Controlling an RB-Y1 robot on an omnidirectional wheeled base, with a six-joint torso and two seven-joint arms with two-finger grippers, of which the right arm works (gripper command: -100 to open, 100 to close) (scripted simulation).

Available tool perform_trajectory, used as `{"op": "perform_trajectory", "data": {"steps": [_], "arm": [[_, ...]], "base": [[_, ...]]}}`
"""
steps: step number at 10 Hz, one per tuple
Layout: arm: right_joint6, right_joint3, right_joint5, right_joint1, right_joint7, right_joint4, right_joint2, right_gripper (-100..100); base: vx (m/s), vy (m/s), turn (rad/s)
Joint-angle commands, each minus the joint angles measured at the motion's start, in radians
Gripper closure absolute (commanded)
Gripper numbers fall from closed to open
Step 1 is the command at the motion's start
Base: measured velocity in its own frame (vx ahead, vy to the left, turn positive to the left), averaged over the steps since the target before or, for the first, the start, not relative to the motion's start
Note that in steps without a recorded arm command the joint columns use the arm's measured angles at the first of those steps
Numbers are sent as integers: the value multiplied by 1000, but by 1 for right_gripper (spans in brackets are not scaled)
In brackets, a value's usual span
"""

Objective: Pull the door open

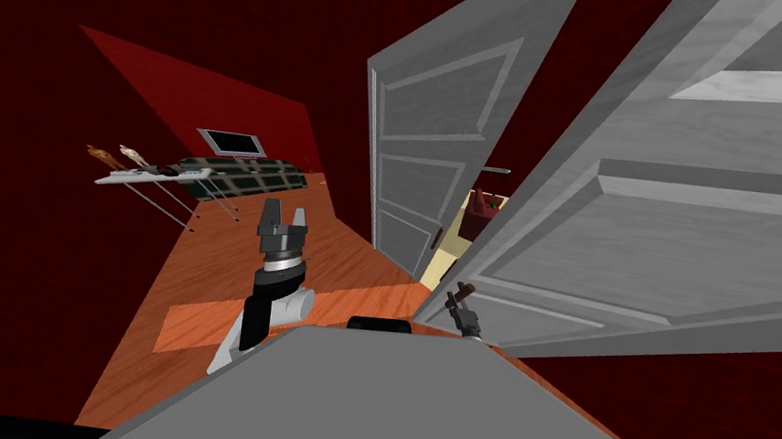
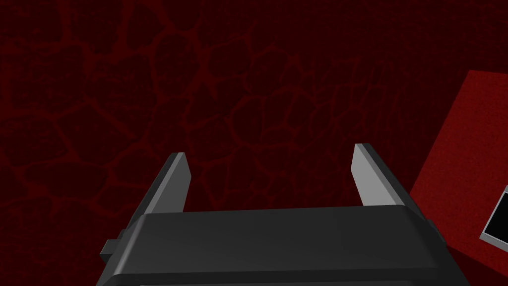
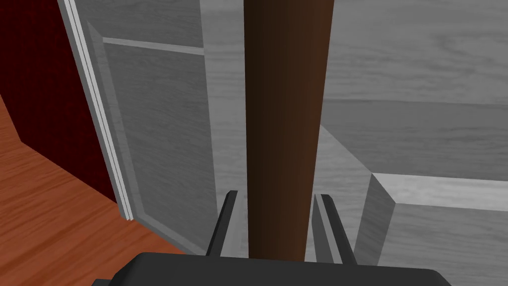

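Door, grey-panelled, ajar, dark red walls; right tool tight on brown handle, left tool spread.

My left pincer is a dark grey box with two thin, light grey blade fingers. Behind that box come a silver ring, a black sleeve and white arm casing. My right pincer has the same dark box and blades.
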Motion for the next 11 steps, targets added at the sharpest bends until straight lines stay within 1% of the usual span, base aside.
{"op": "perform_trajectory", "data": {"steps": [1, 2, 3, 4, 5, 6, 7, 11], "arm": [[-25, 15, 8, 15, -16, -8, -19, 100], [-41, 27, 15, 19, -29, -5, -30, 100], [-49, 34, 19, 21, -36, -4, -36, 100], [-34, 33, 17, 18, -28, 0, -26, 100], [-50, 46, 24, 20, -42, 11, -33, 100], [-58, 51, 27, 20, -49, 16, -38, 100], [-73, 60, 32, 20, -61, 23, -45, 100], [-112, 84, 46, 20, -92, 44, -66, 100]], "base": [[-244, -43, 159], [-218, -63, 140], [-242, -24, 102], [-112, 2, 12], [-170, -36, 130], [-231, -63, 185], [-247, -28, 185], [-220, -45, 117]]}}
